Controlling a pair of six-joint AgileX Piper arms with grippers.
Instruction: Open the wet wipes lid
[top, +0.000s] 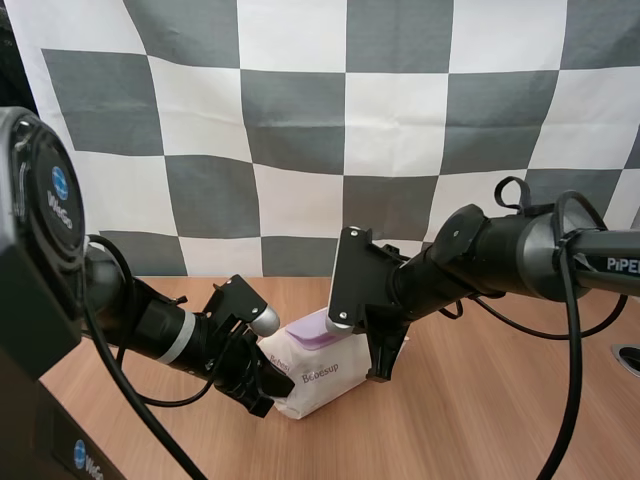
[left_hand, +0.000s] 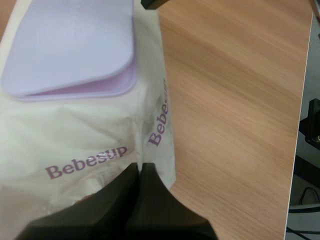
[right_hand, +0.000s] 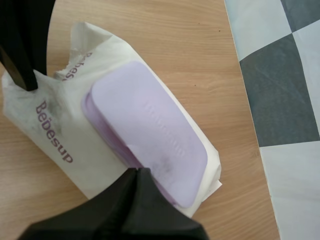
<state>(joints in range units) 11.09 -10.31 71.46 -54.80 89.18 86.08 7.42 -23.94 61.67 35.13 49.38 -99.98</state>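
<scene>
A wooden worktop (top: 520, 400) carries one pack of wet wipes (right_hand: 55, 135). It lies flat between the two end effectors, with its lavender flip lid (right_hand: 150, 130) facing up and closed, or very nearly so.

The left end effector (left_hand: 139, 167) has its fingers pressed together on the crimped end of the pack, just under its tips. The right end effector (right_hand: 136, 171) is closed into one dark wedge, its tips just off the lid's long front side.

Likely risks: the soft film could slip out of the left's thin pinch, so the whole pack lifts with the lid. The right's closed tips could also skate off the smooth lid without catching its lip.

Both arms reach low and forward, wrists tilted steeply down, meeting over the pack.
</scene>
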